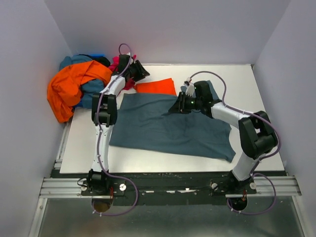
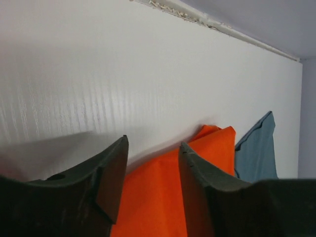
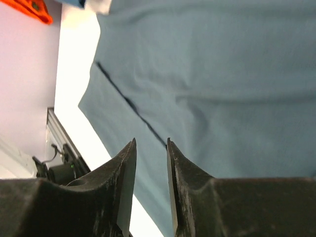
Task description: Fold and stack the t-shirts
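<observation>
A slate blue-grey t-shirt (image 1: 168, 126) lies spread flat across the middle of the white table (image 1: 247, 81). Behind it sits a folded orange-red t-shirt (image 1: 157, 87). My left gripper (image 1: 144, 74) hovers at that shirt's left end. In the left wrist view its jaws (image 2: 153, 148) are open, with the orange-red cloth (image 2: 163, 197) below them and nothing gripped. A corner of the blue-grey shirt (image 2: 256, 150) shows to the right. My right gripper (image 1: 174, 106) is over the blue-grey shirt's far edge. Its jaws (image 3: 150, 145) stand open above the cloth (image 3: 212, 89), near a dark hem line.
A heap of unfolded shirts lies at the table's far left corner: orange (image 1: 66, 89), teal-blue (image 1: 91, 89) and magenta (image 1: 117, 63). Pale walls close in the left, back and right sides. A metal rail (image 1: 168, 187) with both arm bases runs along the near edge.
</observation>
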`<state>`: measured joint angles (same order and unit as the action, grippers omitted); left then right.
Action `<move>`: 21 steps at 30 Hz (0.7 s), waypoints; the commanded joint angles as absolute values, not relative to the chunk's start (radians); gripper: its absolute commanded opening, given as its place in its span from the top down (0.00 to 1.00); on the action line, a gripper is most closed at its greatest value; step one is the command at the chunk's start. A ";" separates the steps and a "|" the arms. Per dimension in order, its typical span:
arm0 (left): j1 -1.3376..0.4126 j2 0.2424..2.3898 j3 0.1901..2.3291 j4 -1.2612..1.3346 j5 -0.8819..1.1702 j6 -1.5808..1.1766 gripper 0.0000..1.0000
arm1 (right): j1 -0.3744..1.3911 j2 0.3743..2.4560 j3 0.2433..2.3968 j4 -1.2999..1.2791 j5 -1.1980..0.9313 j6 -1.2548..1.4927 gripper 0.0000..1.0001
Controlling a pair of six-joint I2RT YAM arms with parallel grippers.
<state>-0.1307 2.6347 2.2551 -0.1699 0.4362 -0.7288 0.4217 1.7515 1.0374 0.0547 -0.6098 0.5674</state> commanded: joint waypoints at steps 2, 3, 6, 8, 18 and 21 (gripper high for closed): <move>-0.115 2.402 2.139 -0.247 0.410 -0.629 0.36 | 0.393 1.802 1.227 -0.133 -0.509 0.494 0.60; -0.115 2.370 2.100 -0.250 0.396 -0.624 0.35 | 0.388 1.818 1.259 -0.155 -0.505 0.489 0.60; -0.114 2.278 1.961 -0.270 0.330 -0.609 0.34 | 0.380 1.835 1.318 -0.172 -0.488 0.483 0.60; -0.115 2.226 1.873 -0.285 0.250 -0.604 0.34 | 0.377 1.842 1.333 -0.173 -0.492 0.480 0.59; -0.115 2.175 1.715 -0.259 0.146 -0.612 0.36 | 0.374 1.822 1.305 -0.137 -0.511 0.495 0.60; -0.115 2.216 1.729 -0.250 0.152 -0.627 0.36 | 0.373 1.810 1.296 -0.126 -0.515 0.499 0.60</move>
<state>-0.1188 2.1742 1.7092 -0.2588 0.1905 -0.6243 0.3756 1.8252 1.3117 -0.1287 -0.5159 0.5030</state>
